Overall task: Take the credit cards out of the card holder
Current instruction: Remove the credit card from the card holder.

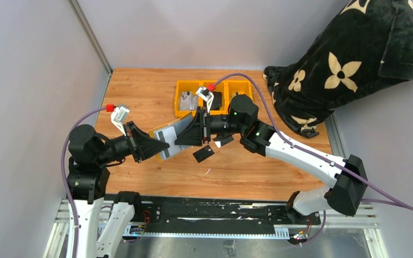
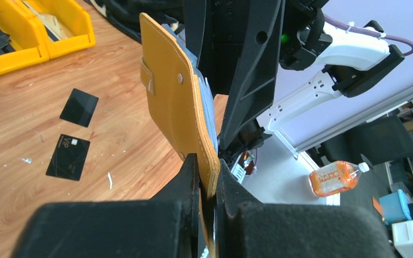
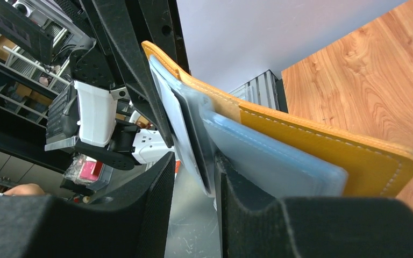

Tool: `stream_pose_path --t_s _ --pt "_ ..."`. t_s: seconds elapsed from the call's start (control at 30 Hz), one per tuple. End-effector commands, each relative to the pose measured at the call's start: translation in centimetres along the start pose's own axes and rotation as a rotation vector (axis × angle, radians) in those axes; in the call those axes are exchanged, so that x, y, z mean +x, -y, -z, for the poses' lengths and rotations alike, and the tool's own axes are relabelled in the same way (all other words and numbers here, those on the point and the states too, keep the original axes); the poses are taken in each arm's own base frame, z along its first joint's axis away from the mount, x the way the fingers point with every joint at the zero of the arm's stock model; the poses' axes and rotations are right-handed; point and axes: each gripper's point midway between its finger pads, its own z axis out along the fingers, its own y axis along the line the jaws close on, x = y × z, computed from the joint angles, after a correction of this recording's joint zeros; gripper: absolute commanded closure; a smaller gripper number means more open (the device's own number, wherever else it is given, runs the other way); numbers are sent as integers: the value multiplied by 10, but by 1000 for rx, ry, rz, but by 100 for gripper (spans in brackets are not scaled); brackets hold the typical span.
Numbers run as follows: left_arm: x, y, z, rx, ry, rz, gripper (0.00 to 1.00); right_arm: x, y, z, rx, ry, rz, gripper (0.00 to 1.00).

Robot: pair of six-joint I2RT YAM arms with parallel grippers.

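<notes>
The mustard-yellow card holder (image 1: 171,130) is held open in the air between both grippers. My left gripper (image 1: 163,146) is shut on its yellow leather edge (image 2: 178,110), clamped between the jaws (image 2: 208,180). My right gripper (image 1: 180,140) is open around a grey-blue inner leaf (image 3: 185,126). The leaf lies against the right finger, with a gap on the left side (image 3: 193,161). Two black credit cards lie flat on the wood: one (image 1: 204,153) below the grippers, one (image 1: 223,139) beside it. Both show in the left wrist view, a plain one (image 2: 79,107) and one with a white mark (image 2: 68,156).
Three bright yellow bins (image 1: 213,95) stand at the back centre of the table and also show in the left wrist view (image 2: 43,32). A black flowered blanket (image 1: 349,59) lies at the back right. Grey walls close the left and back sides.
</notes>
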Motion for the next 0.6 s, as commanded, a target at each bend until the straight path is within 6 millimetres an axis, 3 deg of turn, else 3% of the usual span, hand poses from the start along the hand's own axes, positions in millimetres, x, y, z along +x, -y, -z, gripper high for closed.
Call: stream_pose_path --t_s 0.0,0.23,0.47,0.57 --pt "3 21 3 105 -26 -17 96 9 5 -12 -9 -12 -22 65" --pt "4 25 3 129 -35 -7 87 8 0 -10 -33 1 -15 81" --pt "4 29 3 157 -45 42 58 11 -15 -5 -130 26 -39 99" --pt "2 34 3 184 -48 71 54 16 -15 -2 -148 33 -55 100"
